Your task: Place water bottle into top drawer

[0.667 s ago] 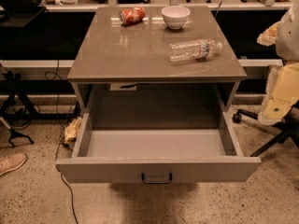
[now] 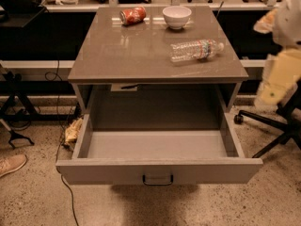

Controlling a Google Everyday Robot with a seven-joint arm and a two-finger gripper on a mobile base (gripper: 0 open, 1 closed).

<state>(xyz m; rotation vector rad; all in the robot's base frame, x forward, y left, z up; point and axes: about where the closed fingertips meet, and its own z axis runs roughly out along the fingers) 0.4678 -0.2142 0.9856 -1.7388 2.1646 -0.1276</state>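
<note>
The water bottle (image 2: 195, 50) lies on its side on the right part of the grey-brown cabinet top (image 2: 131, 51), cap pointing right. The top drawer (image 2: 157, 171) is pulled fully open below it and holds nothing; its dark handle (image 2: 157, 179) is on the front panel. My arm and gripper (image 2: 277, 79) show as a pale yellowish shape at the right edge, beside the cabinet, right of the bottle and apart from it.
A crushed red soda can (image 2: 132, 15) and a white bowl (image 2: 177, 16) sit at the back of the cabinet top. An office chair base (image 2: 277, 135) stands on the floor at the right. Cables and a stand (image 2: 19, 121) are at the left, with a shoe (image 2: 11, 164) nearby.
My arm at the right edge has risen slightly. The bottle, can, bowl and drawer have not moved.
</note>
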